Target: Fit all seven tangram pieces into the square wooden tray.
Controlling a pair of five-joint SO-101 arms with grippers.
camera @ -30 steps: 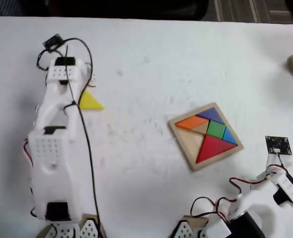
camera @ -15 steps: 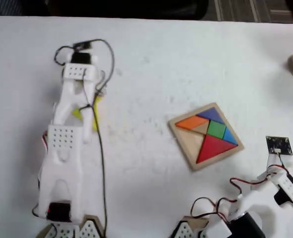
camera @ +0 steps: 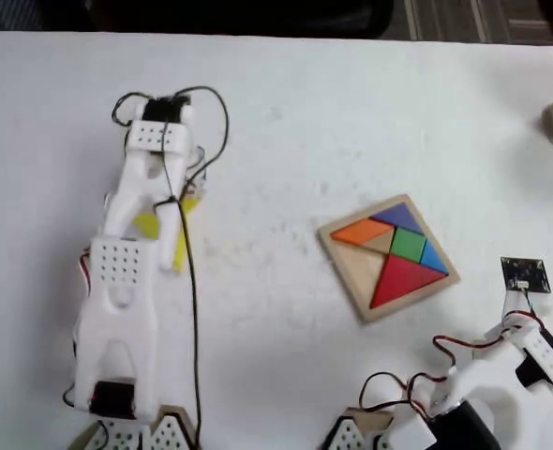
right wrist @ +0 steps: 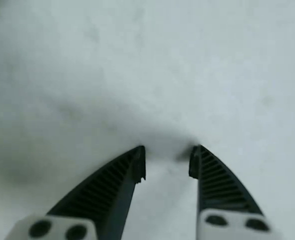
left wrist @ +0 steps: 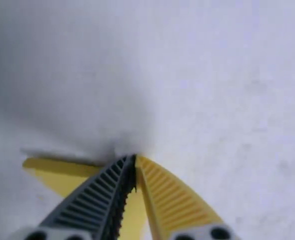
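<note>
1. The bench [camera: 286,112] carries everything. Places below are given from the tray.
2. The left arm [camera: 117,309] is stretched out well apart from the tray, on the side its bare gap faces. Its wrist is right above the one loose piece, so I judge it is there to fetch it.
3. The right arm [camera: 501,375] sits folded near the tray's red-piece corner, probably parked so the way to the tray is free.
4. The tray [camera: 325,234] lies corner-on to both arms. It holds an orange piece [camera: 361,231], a dark blue piece [camera: 398,217], a green piece [camera: 408,245], a light blue piece [camera: 433,258] and a red piece [camera: 403,279].
   - A bare triangular gap [camera: 356,267] looks the right shape for the loose piece.
   - I cannot tell whether the tan patch [camera: 381,244] in the middle is a piece or bare wood.
5. The yellow piece [camera: 148,225] lies flat on the bench, well apart from the tray and mostly under the left wrist.
6. The left arm's fingers [left wrist: 95,200] are pressed together, their tips meeting at the yellow piece's edge. Yellow shows beneath them. I cannot tell whether they grip the piece or only bear on it to slide it.
7. The right arm's fingers [right wrist: 112,185] are spread with nothing between them, above bare bench near the tray.
</note>
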